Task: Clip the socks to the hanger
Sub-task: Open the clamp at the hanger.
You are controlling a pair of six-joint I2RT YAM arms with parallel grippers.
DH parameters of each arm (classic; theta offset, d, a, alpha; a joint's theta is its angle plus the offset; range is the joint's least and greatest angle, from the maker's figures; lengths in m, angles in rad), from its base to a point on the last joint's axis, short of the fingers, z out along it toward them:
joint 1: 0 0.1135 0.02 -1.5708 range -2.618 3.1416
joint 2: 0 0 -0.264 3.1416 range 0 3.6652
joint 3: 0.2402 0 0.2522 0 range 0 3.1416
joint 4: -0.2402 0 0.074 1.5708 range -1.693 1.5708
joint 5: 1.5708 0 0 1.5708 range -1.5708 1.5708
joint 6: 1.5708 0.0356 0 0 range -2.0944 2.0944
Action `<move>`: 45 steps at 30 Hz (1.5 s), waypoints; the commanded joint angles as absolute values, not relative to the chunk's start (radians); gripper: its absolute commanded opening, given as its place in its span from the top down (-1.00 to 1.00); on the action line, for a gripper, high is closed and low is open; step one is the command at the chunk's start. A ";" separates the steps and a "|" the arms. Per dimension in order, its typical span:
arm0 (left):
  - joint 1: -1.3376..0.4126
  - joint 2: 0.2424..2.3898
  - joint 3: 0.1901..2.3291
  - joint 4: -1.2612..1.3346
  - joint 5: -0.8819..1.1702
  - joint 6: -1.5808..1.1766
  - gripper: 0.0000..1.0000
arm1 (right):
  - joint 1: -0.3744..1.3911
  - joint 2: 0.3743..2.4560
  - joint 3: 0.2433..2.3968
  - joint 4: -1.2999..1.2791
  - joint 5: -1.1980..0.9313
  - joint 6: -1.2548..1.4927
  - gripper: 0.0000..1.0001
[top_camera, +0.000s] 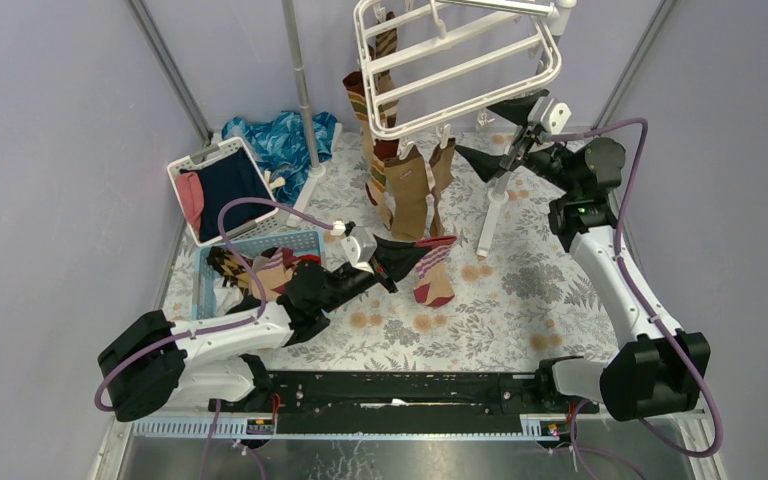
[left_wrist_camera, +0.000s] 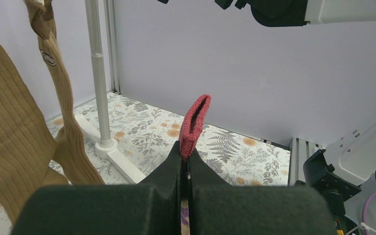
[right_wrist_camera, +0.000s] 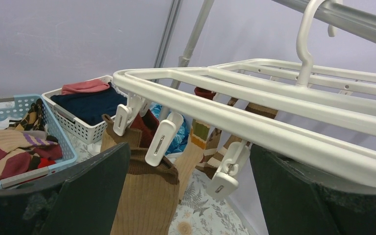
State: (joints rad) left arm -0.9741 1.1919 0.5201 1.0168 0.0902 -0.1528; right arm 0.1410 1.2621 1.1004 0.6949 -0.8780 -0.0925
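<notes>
The big white hanger point(top_camera: 460, 60) hangs high at the back of the table point(top_camera: 520, 290). Under the hanger, two tan socks point(top_camera: 407, 195) dangle from its clips point(right_wrist_camera: 160, 142). A striped sock point(top_camera: 360, 110) hangs from the hanger's left side.

In front of the hanger and lower down, the left gripper point(top_camera: 385, 262) is pressed together. It is pinching one sock point(top_camera: 432, 270) by its red cuff. In the left wrist view, the cuff sticks up from between the two dark fingers. The rest of this sock hangs down in front of the hanger. It is tan with red and white stripes.

The right gripper point(top_camera: 505, 135) is just under the hanger's right corner. Its jaws are spread wide, with nothing between them. In the right wrist view, the hanger's front bar and its clips are right above it.

There are two baskets, both to the left of the hanger:
- The blue basket point(top_camera: 203, 285) is the one farther from the hanger. It holds a pile of socks point(top_camera: 250, 270) — tan with red stripes, and brown and yellow diamonds.
- The white basket point(top_camera: 200, 155) is closer to the hanger. It holds a navy cloth point(top_camera: 230, 185) and a pink cloth point(top_camera: 191, 198).

A shiny blue plastic bag lies on the table between the white basket and the hanger.
</notes>
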 commanded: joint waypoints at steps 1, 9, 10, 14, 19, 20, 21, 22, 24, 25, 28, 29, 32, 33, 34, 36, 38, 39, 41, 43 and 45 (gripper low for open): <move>-0.966 1.190 0.523 1.046 0.100 -0.160 1.00 | 0.135 1.227 1.099 0.761 -0.914 -0.096 -0.99; -0.967 1.189 0.518 1.046 0.097 -0.162 1.00 | 0.132 1.217 1.089 0.760 -0.938 -0.101 -0.99; -0.967 1.189 0.520 1.046 0.097 -0.163 1.00 | 0.132 1.216 1.090 0.757 -0.939 -0.100 -0.99; -0.968 1.189 0.519 1.046 0.100 -0.164 1.00 | 0.132 1.224 1.091 0.752 -0.945 -0.093 -0.99; -0.967 1.182 0.514 1.047 0.095 -0.164 1.00 | 0.132 1.247 1.093 0.758 -0.927 -0.080 -0.99; -0.967 1.180 0.513 1.046 0.094 -0.164 1.00 | 0.132 1.252 1.097 0.757 -0.924 -0.079 -0.99; -0.967 1.179 0.512 1.046 0.094 -0.164 1.00 | 0.132 1.257 1.100 0.756 -0.921 -0.077 -0.99; -0.967 1.178 0.512 1.046 0.093 -0.163 1.00 | 0.132 1.264 1.103 0.755 -0.919 -0.076 -0.99; -0.967 1.179 0.512 1.046 0.092 -0.161 1.00 | 0.132 1.273 1.108 0.757 -0.918 -0.074 -0.99; -0.968 1.178 0.512 1.047 0.092 -0.161 1.00 | 0.133 1.277 1.110 0.758 -0.916 -0.075 -0.99; -0.967 1.180 0.514 1.048 0.092 -0.160 1.00 | 0.133 1.289 1.115 0.763 -0.913 -0.075 -0.99; -0.968 1.179 0.514 1.048 0.092 -0.159 1.00 | 0.135 1.294 1.117 0.766 -0.911 -0.076 -0.99; -0.968 1.178 0.514 1.046 0.090 -0.157 1.00 | 0.136 1.306 1.128 0.779 -0.910 -0.073 -0.99; -0.967 1.176 0.515 1.044 0.089 -0.155 1.00 | 0.136 1.310 1.132 0.781 -0.911 -0.071 -0.99; -0.968 1.176 0.517 1.043 0.090 -0.154 1.00 | 0.137 1.315 1.137 0.783 -0.911 -0.069 -0.99; -0.966 1.176 0.520 1.039 0.089 -0.152 1.00 | 0.139 1.326 1.146 0.792 -0.911 -0.067 -0.99; -0.967 1.173 0.523 1.033 0.088 -0.150 1.00 | 0.142 1.336 1.155 0.800 -0.913 -0.063 -0.99; -0.967 1.171 0.526 1.029 0.088 -0.149 1.00 | 0.146 1.342 1.161 0.804 -0.914 -0.063 -0.99; -0.967 1.166 0.528 1.021 0.085 -0.146 1.00 | 0.152 1.351 1.170 0.810 -0.921 -0.062 -0.99; -0.968 1.162 0.529 1.014 0.081 -0.142 1.00 | 0.156 1.360 1.179 0.819 -0.926 -0.063 -0.99; -0.967 1.159 0.534 1.002 0.078 -0.137 1.00 | 0.158 1.364 1.182 0.829 -0.929 -0.064 -0.99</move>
